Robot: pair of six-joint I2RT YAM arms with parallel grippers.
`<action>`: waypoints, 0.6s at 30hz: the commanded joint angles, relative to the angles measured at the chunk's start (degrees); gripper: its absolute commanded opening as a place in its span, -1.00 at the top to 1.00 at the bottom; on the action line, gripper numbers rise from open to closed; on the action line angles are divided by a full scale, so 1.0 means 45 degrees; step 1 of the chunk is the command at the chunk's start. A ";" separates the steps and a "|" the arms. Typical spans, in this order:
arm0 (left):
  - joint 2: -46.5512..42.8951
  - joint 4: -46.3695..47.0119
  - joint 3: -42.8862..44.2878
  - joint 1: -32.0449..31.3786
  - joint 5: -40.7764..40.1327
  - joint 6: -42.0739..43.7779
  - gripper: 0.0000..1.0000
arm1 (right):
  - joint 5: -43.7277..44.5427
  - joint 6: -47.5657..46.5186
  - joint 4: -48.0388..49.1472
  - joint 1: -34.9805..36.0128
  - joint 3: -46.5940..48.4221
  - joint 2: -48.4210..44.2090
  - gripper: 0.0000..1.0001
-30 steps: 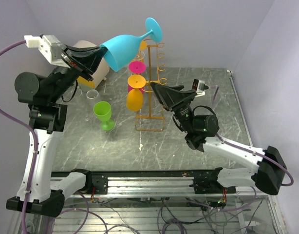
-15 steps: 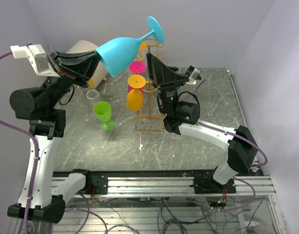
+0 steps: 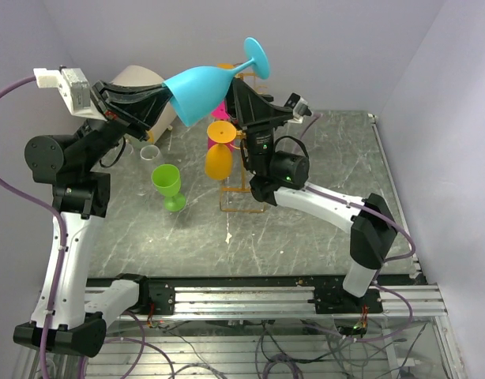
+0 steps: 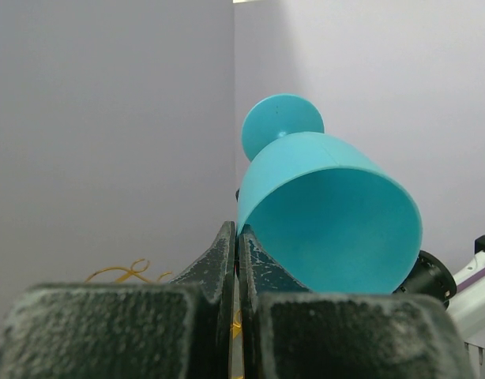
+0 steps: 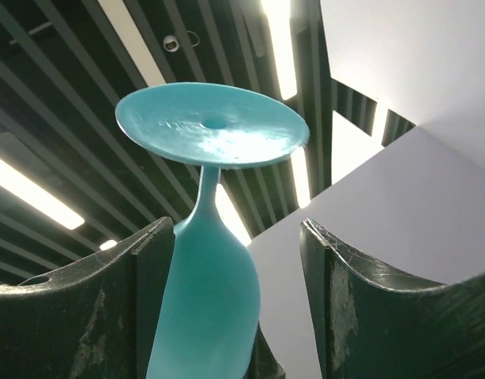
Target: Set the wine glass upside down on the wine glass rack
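Left gripper (image 3: 165,91) clamped shut on the rim of the turquoise wine glass (image 3: 199,91), held tilted in the air at the upper centre of the top view, foot uppermost.

The right gripper (image 5: 238,230) stands open, its fingers on either side of the glass just below the foot. The wine glass rack (image 3: 236,210) stands just below at mid-frame with an orange glass (image 3: 218,160) on it, bowl down. A green glass (image 3: 168,183) stands to its left on the dark grey marbled table (image 3: 329,237). The walls are pale lilac, and strip lights cross a dark slatted ceiling.
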 commanded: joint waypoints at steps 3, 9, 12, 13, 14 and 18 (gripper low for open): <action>-0.0055 0.0122 -0.0279 0.0063 0.0279 0.0369 0.86 | -0.0001 0.0646 0.0691 0.0003 0.1008 0.0456 -0.25; -0.0051 0.0071 -0.0444 0.0051 0.0211 0.0546 0.86 | -0.0032 0.0940 0.0526 -0.0014 0.1587 0.0736 -0.08; -0.0027 0.0276 -0.0554 0.0052 0.0183 0.0512 0.86 | -0.0007 0.1279 0.0636 0.0006 0.1639 0.0942 0.05; -0.0042 0.0382 -0.0590 0.0054 0.0151 0.0488 0.86 | 0.0029 0.1376 0.0698 -0.0006 0.1614 0.0990 0.08; -0.0046 0.0453 -0.0619 0.0054 0.0113 0.0488 0.86 | 0.0070 0.1438 0.0735 -0.0002 0.1574 0.1008 0.11; -0.0091 0.0634 -0.0669 0.0049 0.0028 0.0484 0.86 | 0.0293 0.1518 0.1009 -0.0003 0.1383 0.1019 0.18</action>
